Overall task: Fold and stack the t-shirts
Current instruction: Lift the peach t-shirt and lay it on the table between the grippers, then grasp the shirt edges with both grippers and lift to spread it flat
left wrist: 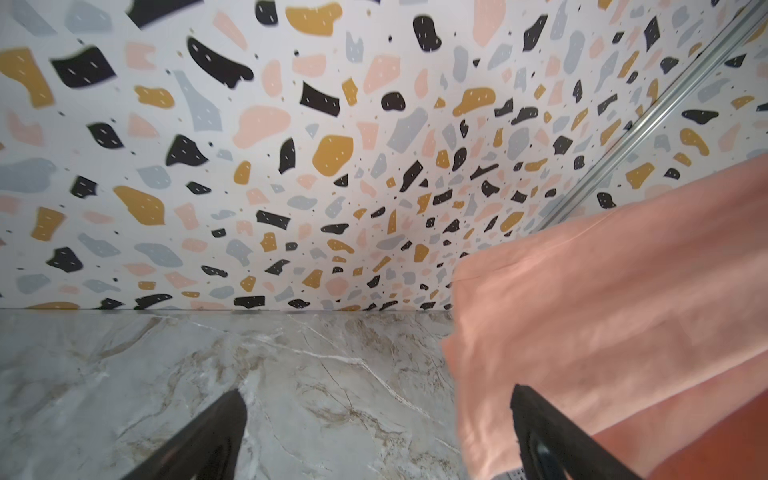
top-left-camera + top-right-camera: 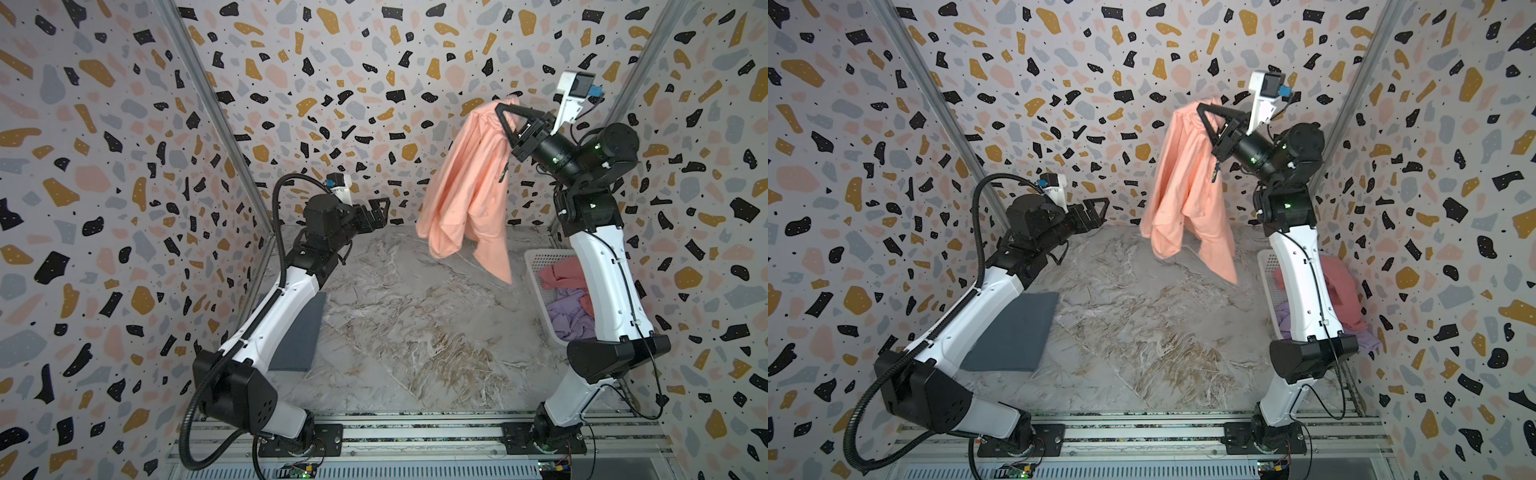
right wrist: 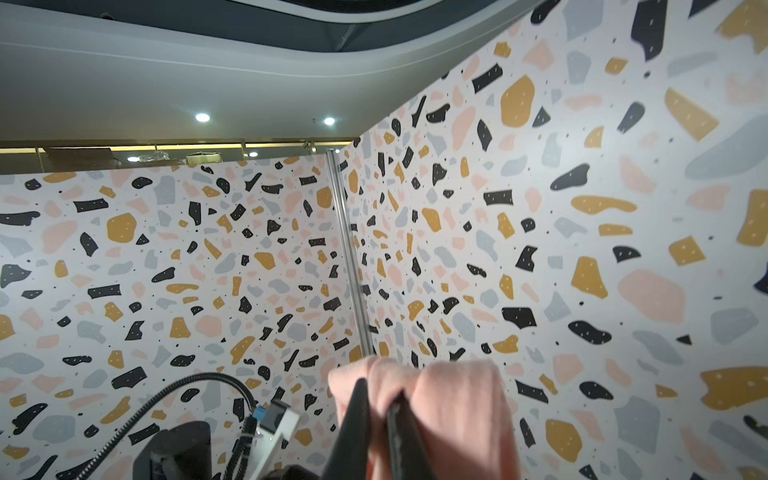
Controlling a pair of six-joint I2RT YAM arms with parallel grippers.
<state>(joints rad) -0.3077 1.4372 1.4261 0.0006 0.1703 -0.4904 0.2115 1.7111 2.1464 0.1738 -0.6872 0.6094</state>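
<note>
A peach-orange t-shirt (image 2: 465,187) (image 2: 1187,187) hangs high at the back right, its lowest folds just above the table. My right gripper (image 2: 500,107) (image 2: 1202,109) (image 3: 380,392) is shut on a bunched top edge of this shirt (image 3: 457,399). My left gripper (image 2: 381,207) (image 2: 1099,205) (image 1: 376,399) hovers open and empty at the back left, with the shirt (image 1: 602,311) hanging just beyond one finger. A slate-grey t-shirt (image 2: 297,332) (image 2: 1013,332) lies folded flat under the left arm. A dusty-rose t-shirt (image 2: 561,274) (image 2: 1341,286) and a lavender one (image 2: 569,316) (image 2: 1284,315) lie crumpled in the basket.
A white perforated basket (image 2: 536,259) (image 2: 1266,266) stands at the table's right edge, partly behind the right arm. Patterned walls close in the marble table (image 2: 415,332) on three sides. Metal rails (image 2: 415,432) with both arm bases run along the front.
</note>
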